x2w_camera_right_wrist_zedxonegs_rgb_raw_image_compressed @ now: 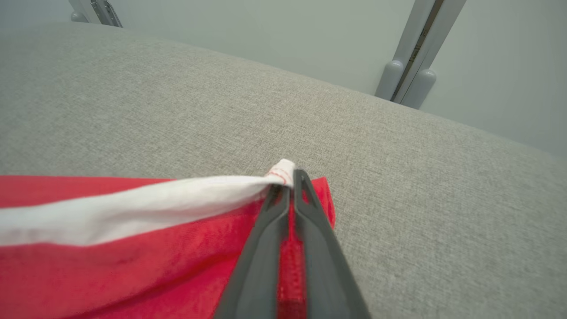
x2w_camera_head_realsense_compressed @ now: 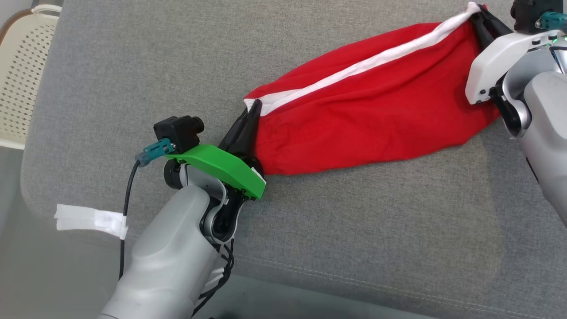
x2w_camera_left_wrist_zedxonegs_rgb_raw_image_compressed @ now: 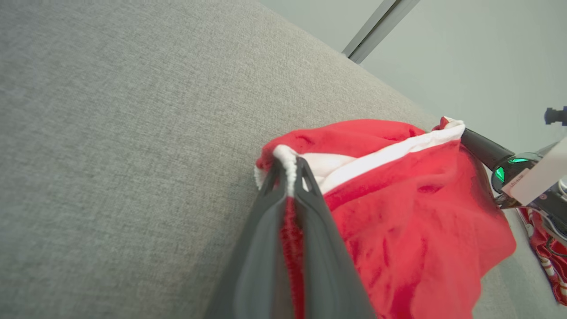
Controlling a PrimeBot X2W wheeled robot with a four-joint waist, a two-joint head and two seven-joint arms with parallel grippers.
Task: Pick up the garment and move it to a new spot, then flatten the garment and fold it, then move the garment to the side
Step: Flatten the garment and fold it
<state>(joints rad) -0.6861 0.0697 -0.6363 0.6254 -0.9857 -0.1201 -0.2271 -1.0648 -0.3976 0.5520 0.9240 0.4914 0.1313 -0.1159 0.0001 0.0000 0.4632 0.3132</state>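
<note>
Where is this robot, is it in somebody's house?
Probably a home-like room, though I can't be sure. The red garment rests on a wide grey fabric cushion, like a sofa or bed, with a cream perforated basket beside it and a plain pale wall behind.

Seeing 1 garment (x2w_camera_head_realsense_compressed: 367, 119), 2 grippers: L gripper (x2w_camera_head_realsense_compressed: 251, 113), R gripper (x2w_camera_head_realsense_compressed: 479, 14). 1 cushion (x2w_camera_head_realsense_compressed: 133, 79) lying underneath, 1 basket (x2w_camera_head_realsense_compressed: 20, 66) sitting far left.

Support: grey fabric cushion (x2w_camera_head_realsense_compressed: 354, 230); red garment (x2w_camera_head_realsense_compressed: 367, 128), white-banded, lies stretched across it.
</note>
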